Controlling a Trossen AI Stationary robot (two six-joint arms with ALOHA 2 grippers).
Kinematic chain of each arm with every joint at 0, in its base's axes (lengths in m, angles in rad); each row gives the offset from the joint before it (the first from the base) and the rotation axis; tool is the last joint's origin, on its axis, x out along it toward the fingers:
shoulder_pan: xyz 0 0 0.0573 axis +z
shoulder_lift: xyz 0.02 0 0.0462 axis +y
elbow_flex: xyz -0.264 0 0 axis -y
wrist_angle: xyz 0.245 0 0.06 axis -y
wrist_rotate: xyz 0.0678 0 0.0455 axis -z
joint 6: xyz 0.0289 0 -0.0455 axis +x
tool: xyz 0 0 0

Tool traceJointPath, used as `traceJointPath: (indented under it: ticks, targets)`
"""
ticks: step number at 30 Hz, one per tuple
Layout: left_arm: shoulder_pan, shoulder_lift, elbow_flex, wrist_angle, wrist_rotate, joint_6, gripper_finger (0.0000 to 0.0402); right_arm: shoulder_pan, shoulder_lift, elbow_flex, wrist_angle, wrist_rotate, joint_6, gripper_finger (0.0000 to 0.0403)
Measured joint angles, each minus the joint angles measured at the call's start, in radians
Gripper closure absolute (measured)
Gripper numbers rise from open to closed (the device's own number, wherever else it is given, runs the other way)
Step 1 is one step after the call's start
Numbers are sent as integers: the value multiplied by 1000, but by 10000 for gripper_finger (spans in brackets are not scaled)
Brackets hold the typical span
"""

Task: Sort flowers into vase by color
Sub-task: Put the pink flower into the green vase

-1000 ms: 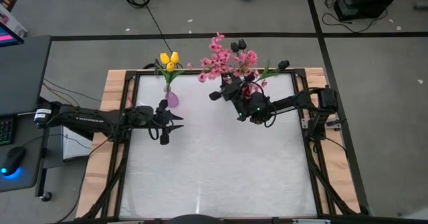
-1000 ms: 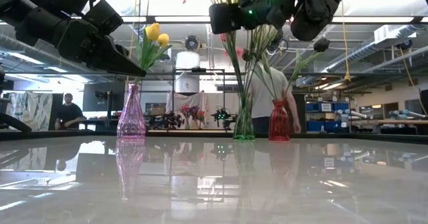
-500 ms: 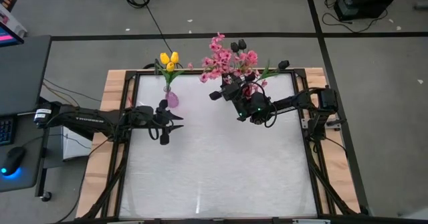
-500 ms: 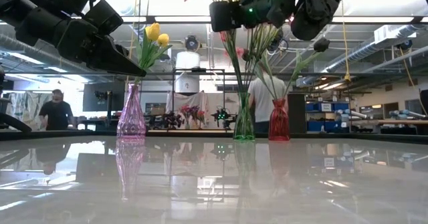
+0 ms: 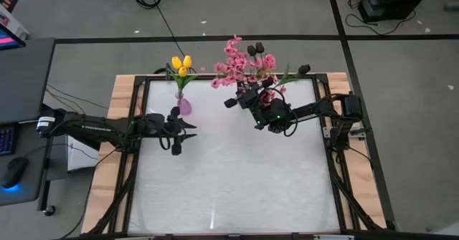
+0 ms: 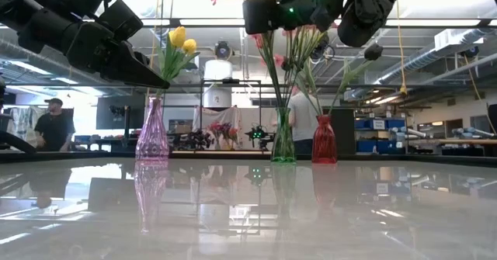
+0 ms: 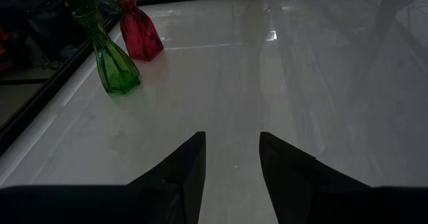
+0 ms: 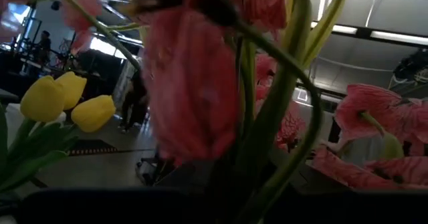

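the right end effector, its grip hidden, hovers among pink flowers in the green vase at the table's far edge; light, floppy, best pinched mid-stem; left end effector waits, narrowly parted.

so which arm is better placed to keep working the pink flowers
Right. The right gripper is up among the pink blossoms over the green vase; the left gripper hangs open near the yellow tulips.
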Motion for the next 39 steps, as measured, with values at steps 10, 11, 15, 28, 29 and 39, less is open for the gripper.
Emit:
traceJointPath:
  ticks: [10, 11, 15, 28, 29, 39]
  targets:
    - [0, 0, 0, 0, 0, 0, 255, -2, 0, 0, 15, -20, -4, 296]
    - [0, 0, 0, 0, 0, 0, 255, -3, 0, 0, 16, -23, -4, 294]
    - [0, 0, 0, 0, 0, 0, 255, -5, 0, 0, 39, -28, -23, 288]
    - [0, 0, 0, 0, 0, 0, 255, -5, 0, 0, 81, -17, -50, 320]
    - [0, 0, 0, 0, 0, 0, 255, -5, 0, 0, 81, -13, -50, 330]
    - [0, 0, 0, 0, 0, 0, 255, -5, 0, 0, 82, 15, -61, 386]
